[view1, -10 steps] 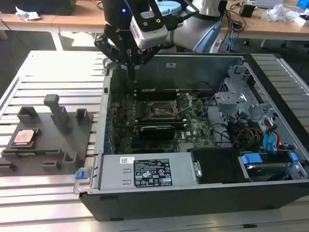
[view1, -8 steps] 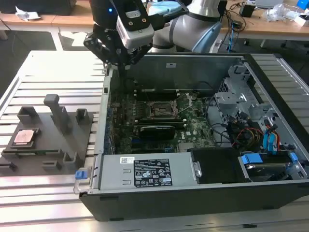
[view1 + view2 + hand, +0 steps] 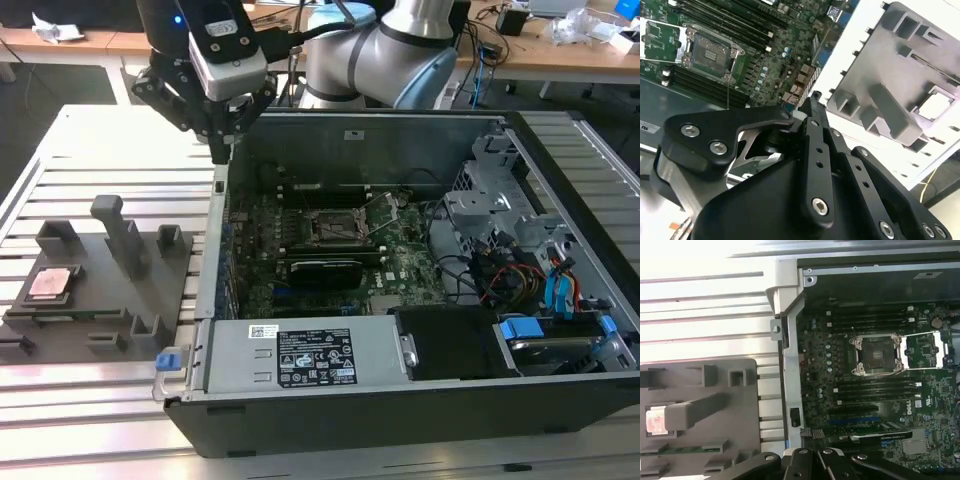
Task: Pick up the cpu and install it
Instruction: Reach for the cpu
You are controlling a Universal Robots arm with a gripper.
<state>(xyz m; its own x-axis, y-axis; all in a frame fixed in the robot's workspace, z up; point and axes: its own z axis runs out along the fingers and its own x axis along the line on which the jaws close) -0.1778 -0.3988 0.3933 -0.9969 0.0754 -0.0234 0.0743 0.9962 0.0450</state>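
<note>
In the exterior view, the arm (image 3: 400, 45) leans in from the back, behind the open computer case (image 3: 400, 410). The gripper (image 3: 220, 152) hangs high and points down over the back corner of the case, on the exterior view's left. Its two fingers are pressed together into one tip, and they hold nothing. The cpu (image 3: 52, 283) lies flat in a grey tray (image 3: 110, 295) on the pale table (image 3: 100, 150), beside the case and well apart from the gripper. The socket (image 3: 335, 228) sits in the middle of the green board (image 3: 405, 250) inside the case.

In the second wrist view, the black gripper (image 3: 813, 97) is big and near, and its fingers meet with nothing between them. Past its tip is the wall of the case. On one side is the grey tray (image 3: 880, 75) with the cpu (image 3: 935, 106) in its little square bed. On the other side is the socket (image 3: 710, 50).

In the first wrist view, the tips of the gripper (image 3: 812, 433) touch each other just over the case wall. The cpu (image 3: 656, 420) lies in the tray (image 3: 735, 405), partly behind a grey post. The socket (image 3: 876, 354) has its metal frame flipped open.
</note>
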